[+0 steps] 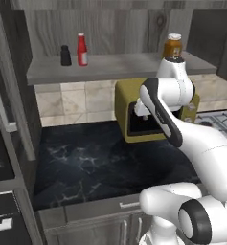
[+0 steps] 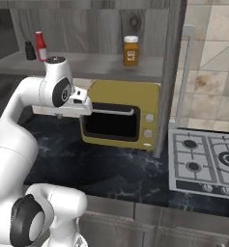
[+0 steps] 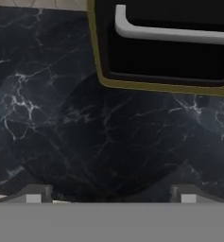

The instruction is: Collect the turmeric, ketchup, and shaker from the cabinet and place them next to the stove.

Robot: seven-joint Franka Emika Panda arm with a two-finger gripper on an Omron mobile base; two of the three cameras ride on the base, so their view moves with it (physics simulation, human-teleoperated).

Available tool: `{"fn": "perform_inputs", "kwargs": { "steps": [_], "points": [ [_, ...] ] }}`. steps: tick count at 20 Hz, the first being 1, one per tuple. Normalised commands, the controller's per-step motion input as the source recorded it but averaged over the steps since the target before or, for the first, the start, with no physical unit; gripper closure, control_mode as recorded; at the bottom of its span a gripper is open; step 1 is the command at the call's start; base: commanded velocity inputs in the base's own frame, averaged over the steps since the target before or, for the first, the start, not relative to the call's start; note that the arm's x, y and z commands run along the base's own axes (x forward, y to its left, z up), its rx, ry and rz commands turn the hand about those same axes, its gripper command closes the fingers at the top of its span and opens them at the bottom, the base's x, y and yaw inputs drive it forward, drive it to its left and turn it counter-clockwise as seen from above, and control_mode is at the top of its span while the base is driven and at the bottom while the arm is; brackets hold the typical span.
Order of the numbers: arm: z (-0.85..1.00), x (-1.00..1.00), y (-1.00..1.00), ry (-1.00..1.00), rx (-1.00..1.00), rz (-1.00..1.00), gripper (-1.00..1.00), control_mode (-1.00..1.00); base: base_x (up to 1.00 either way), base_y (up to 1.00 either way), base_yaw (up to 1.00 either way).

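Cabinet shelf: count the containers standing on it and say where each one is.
3. The shaker and the ketchup stand side by side at the shelf's left end; the turmeric stands apart toward the right, above the microwave.

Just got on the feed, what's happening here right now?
Nothing has been picked up yet. The turmeric, ketchup and shaker all stand on the cabinet shelf, the turmeric apart from the other two. The arm is folded low in front of the microwave, and its gripper is open and empty, pointing down at the dark marble counter. The stove sits off to the right.
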Motion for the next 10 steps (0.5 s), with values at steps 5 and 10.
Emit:
{"fn": "perform_inputs", "kwargs": {
  "steps": [5, 10],
  "points": [
    [0.0, 0.0, 0.0, 0.0, 0.0, 0.0, -1.0, 1.0, 0.0, -0.47, -0.04],
    [0.0, 0.0, 0.0, 0.0, 0.0, 0.0, -1.0, 1.0, 0.07, -0.41, -0.04]
  ]
}}
